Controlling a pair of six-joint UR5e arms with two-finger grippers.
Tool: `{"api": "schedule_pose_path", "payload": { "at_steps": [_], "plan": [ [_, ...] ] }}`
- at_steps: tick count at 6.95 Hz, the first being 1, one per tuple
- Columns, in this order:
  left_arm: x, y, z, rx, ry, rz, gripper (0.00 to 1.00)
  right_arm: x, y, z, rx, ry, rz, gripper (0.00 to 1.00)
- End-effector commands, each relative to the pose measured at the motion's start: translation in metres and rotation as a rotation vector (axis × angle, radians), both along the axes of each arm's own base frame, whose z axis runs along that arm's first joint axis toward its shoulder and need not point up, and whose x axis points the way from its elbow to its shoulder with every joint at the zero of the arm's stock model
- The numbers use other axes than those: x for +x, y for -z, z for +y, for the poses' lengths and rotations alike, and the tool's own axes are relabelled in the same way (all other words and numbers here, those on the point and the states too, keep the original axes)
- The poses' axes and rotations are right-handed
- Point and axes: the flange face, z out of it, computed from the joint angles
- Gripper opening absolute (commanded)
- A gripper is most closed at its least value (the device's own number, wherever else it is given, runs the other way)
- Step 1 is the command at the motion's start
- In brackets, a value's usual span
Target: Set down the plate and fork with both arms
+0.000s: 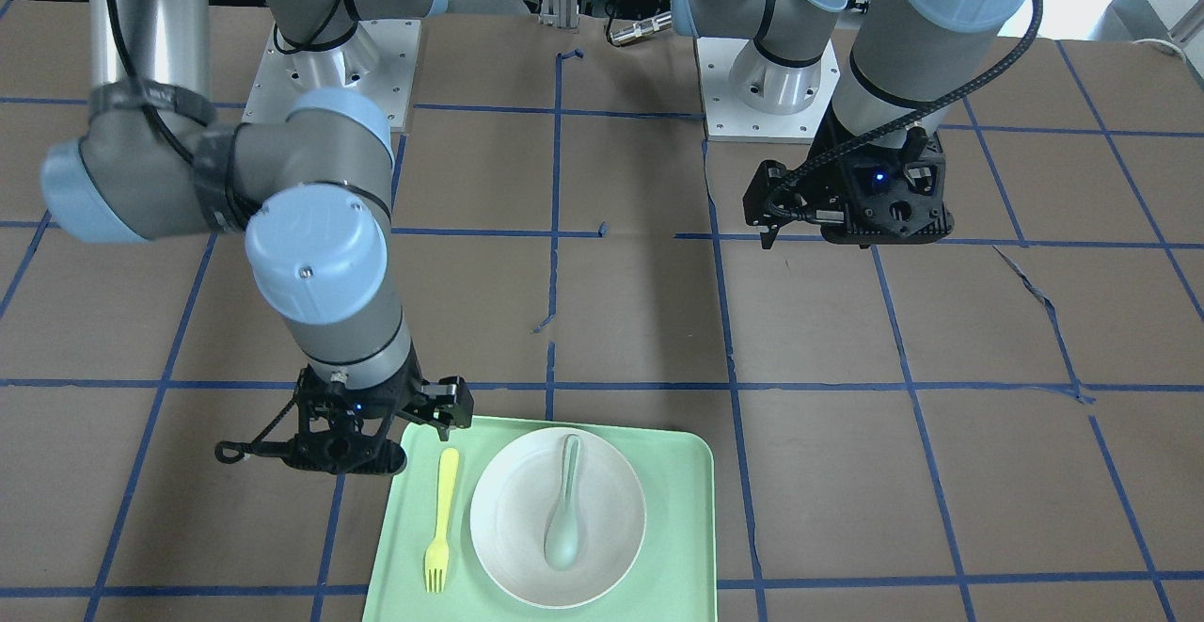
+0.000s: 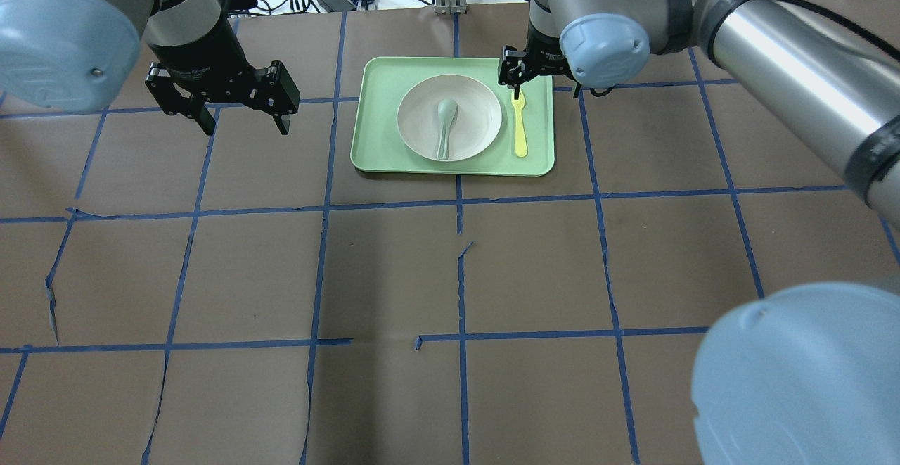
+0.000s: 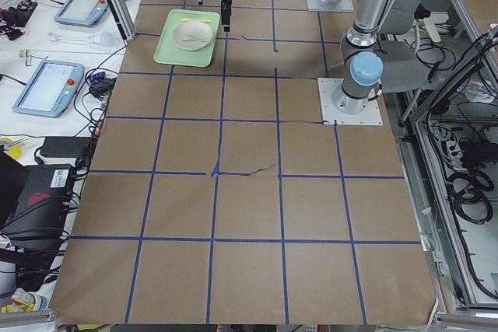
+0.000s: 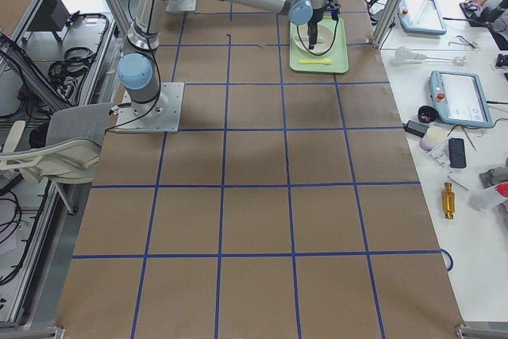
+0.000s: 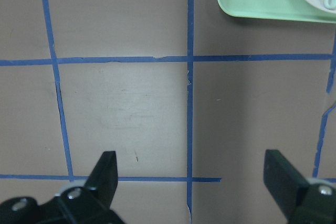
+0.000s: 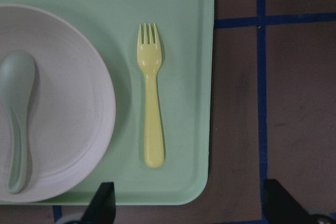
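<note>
Fork (image 6: 151, 98) and plate (image 6: 73, 103) lie side by side on the tray (image 6: 189, 77) just ahead of the open, empty right tool (image 6: 189, 198), the left tool (image 5: 190, 171) likewise open, so placing looks done.

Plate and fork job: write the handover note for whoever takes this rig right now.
Left claw: open, empty, over bare table on the robot's left of the tray.
Right claw: open, empty, above the handle end of the fork.
The plate sits on the tray with a spoon in it. The fork lies flat on the tray beside it, not touching.
Done: nothing is gripped.
Left: only drawing the right arm back. No target spot is marked.
</note>
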Motion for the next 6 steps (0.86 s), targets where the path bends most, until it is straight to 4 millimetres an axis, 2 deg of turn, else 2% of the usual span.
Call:
{"api": "schedule_pose_path", "payload": {
  "at_steps": [1, 2, 4, 5, 6],
  "plan": [
    [0.002, -0.003, 0.002, -0.003, 0.001, -0.018, 1.0, -0.011, -0.084, 0.06, 0.054, 0.004, 0.005, 1.0],
    [0.002, -0.002, 0.003, 0.004, 0.001, -0.018, 1.0, -0.016, -0.115, 0.082, 0.019, -0.005, -0.01, 1.0],
    [0.005, -0.001, 0.002, 0.01, -0.004, -0.02, 1.0, -0.024, -0.124, 0.122, 0.02, -0.048, 0.013, 1.0],
    [0.005, -0.001, 0.002, 0.01, -0.004, -0.02, 1.0, -0.023, -0.125, 0.126, 0.056, -0.051, 0.017, 1.0],
    [0.004, -0.001, 0.002, 0.01, -0.002, -0.021, 1.0, -0.026, -0.129, 0.117, 0.048, -0.048, 0.012, 1.0]
  ]
}}
